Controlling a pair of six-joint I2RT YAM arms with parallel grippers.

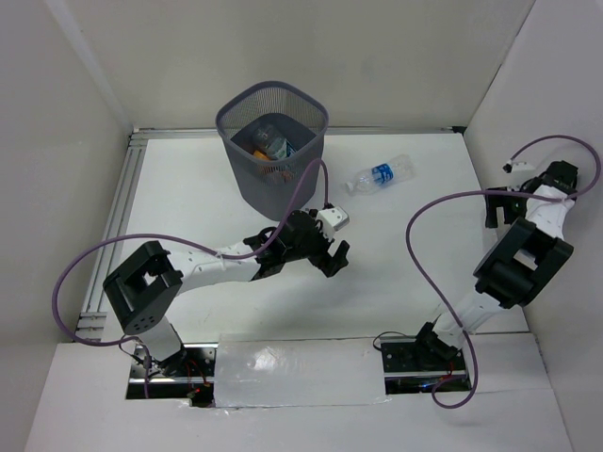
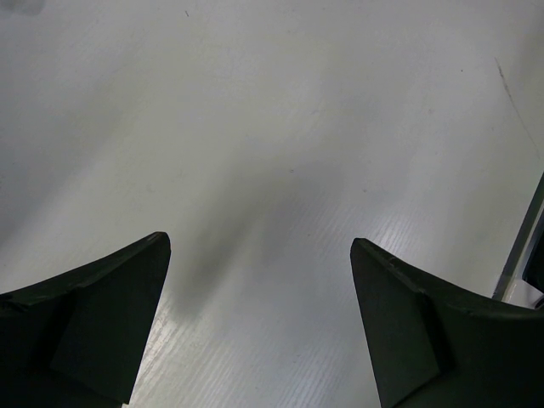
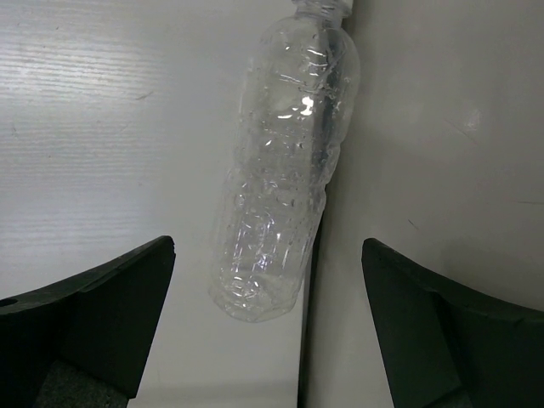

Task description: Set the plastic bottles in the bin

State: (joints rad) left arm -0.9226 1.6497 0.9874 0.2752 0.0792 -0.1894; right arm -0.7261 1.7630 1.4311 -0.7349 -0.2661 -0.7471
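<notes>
Clear plastic bottle (image 3: 285,161) lies against the wall, below my right gripper's (image 1: 502,209) spread jaws, not gripped. A blue-labelled bottle (image 1: 380,176) lies right of the bin (image 1: 259,184), which holds some. My left gripper (image 1: 330,252) hangs spread, empty.

1. White table (image 1: 377,282): matte, finely ridged surface, directly beneath me in both wrist views.
2. White walls (image 1: 396,56): enclose the table at the back, to my left and to my right.
3. Aluminium rail (image 1: 111,226): runs along the table's left edge.
4. Silvery sheet (image 1: 297,372): lies flat at the near edge; possibly foil or tape.
</notes>
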